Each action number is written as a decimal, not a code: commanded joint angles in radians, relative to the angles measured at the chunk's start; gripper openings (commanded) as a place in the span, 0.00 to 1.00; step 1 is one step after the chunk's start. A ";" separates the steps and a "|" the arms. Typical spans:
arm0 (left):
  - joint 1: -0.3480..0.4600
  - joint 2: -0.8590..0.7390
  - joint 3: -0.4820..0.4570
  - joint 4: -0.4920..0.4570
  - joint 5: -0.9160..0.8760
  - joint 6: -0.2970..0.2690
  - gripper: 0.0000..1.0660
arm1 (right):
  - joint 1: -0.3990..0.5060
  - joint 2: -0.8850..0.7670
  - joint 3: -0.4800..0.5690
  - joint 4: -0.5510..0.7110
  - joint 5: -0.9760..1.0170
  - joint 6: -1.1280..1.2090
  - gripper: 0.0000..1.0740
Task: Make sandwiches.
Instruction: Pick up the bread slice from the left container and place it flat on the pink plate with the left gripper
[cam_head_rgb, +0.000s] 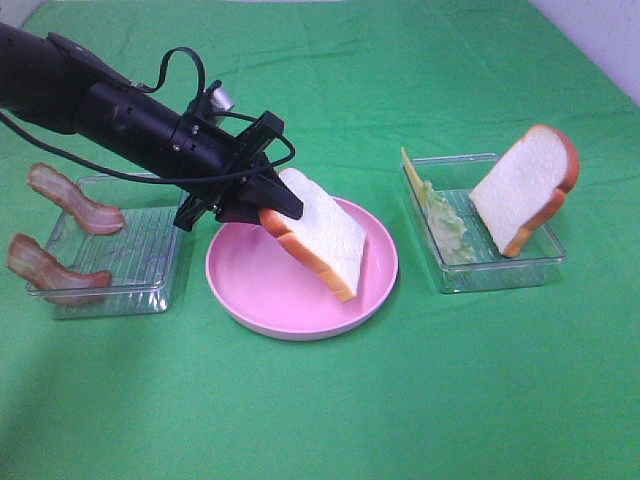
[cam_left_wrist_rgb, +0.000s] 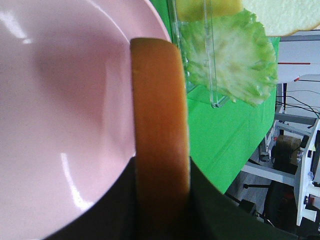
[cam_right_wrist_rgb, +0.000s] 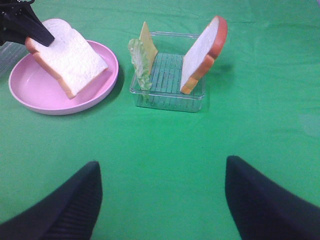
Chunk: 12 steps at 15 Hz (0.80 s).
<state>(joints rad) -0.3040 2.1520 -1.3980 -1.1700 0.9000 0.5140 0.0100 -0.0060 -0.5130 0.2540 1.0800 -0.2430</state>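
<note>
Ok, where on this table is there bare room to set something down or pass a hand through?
The widest bare green cloth is the front strip, in front of the pink plate and both trays. Another runs behind them. A narrow gap separates plate and right tray. Crowded: between left tray and plate, where the left hand holds a bread slice.

High overview, low wrist views, shared plate
</note>
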 joint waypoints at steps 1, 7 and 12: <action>-0.005 -0.002 0.005 -0.013 -0.021 -0.032 0.02 | -0.005 -0.011 0.001 -0.001 -0.004 -0.011 0.62; -0.005 0.001 0.005 -0.006 0.004 -0.045 0.20 | -0.005 -0.011 0.001 -0.001 -0.004 -0.011 0.62; -0.005 0.012 0.004 -0.008 0.033 -0.044 0.47 | -0.005 -0.011 0.001 -0.001 -0.004 -0.011 0.62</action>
<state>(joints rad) -0.3040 2.1630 -1.3980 -1.1660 0.9180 0.4730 0.0100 -0.0060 -0.5130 0.2540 1.0800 -0.2430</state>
